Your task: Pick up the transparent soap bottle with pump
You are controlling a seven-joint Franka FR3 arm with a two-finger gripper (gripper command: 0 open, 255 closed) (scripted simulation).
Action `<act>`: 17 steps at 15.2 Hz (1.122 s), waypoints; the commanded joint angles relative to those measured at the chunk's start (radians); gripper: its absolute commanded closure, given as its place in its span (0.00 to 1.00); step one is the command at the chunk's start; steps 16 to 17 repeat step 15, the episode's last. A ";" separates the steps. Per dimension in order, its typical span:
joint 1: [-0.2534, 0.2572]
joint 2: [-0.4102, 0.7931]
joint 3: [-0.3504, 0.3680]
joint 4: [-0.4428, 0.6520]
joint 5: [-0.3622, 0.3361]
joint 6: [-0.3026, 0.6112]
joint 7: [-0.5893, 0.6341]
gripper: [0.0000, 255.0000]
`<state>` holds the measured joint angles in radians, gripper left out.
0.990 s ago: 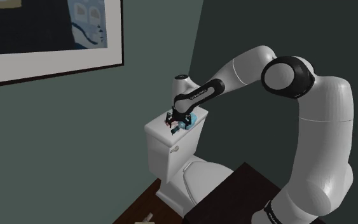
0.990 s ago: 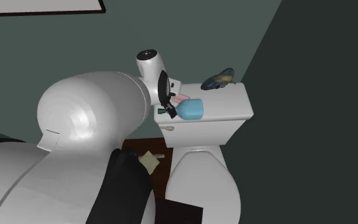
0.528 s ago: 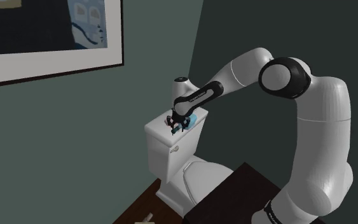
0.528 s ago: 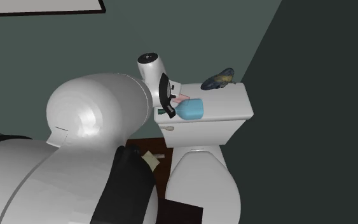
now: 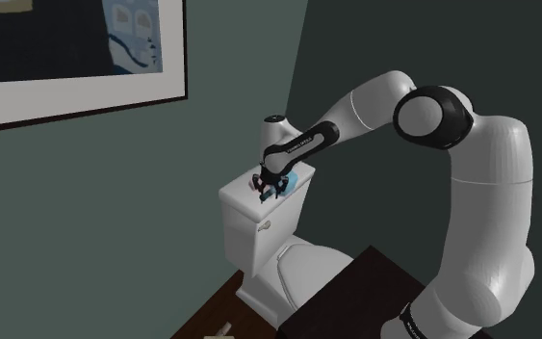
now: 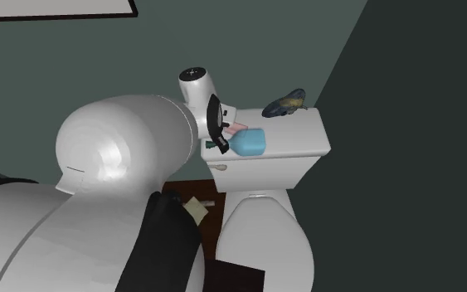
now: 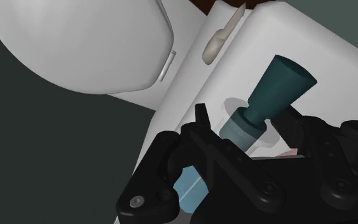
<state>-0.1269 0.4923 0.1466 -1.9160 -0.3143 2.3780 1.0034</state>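
White Franka arm (image 5: 471,193) reaching over a white toilet (image 6: 265,240). On the tank lid (image 6: 306,139) the soap bottle (image 6: 250,142) lies on its side, with a pale blue body and a teal pump (image 7: 285,79). The gripper (image 7: 247,130) straddles the neck, its fingers (image 7: 203,121) apart with a sliver of lid visible beside the collar, so nothing is grasped. The bottle is probably light, rigid and smooth and may roll; the narrow collar offers the surest hold.

A dark bluish object (image 6: 284,104) lies on the white toilet tank (image 6: 289,166).
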 commanded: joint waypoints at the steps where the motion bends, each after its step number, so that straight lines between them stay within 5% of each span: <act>1: -0.002 -0.017 0.004 0.002 0.006 -0.017 -0.006 1.00; 17: -0.014 -0.120 0.024 0.025 0.048 -0.140 -0.047 1.00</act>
